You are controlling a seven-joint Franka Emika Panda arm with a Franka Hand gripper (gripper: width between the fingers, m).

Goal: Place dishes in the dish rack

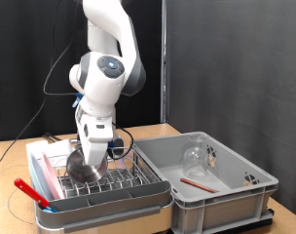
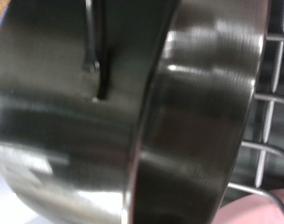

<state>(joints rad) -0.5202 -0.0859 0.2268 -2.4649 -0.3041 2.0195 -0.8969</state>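
The shiny steel bowl (image 1: 82, 166) hangs on edge just above the prongs of the chrome dish rack (image 1: 124, 181), and my gripper (image 1: 92, 152) is shut on its rim. In the wrist view the bowl (image 2: 67, 121) fills almost the whole picture, with one dark finger (image 2: 97, 56) against its outer wall and rack wires (image 2: 275, 93) beside it. A pink plate (image 1: 46, 178) stands in the rack towards the exterior view's left. The clear glass (image 1: 195, 156) and a thin red utensil (image 1: 195, 181) lie in the grey tub.
The large grey plastic tub (image 1: 240, 190) stands directly to the exterior view's right of the rack. A red-handled item (image 1: 29, 190) pokes out at the rack's front left corner. Black curtains hang behind the table, and cables trail at the left.
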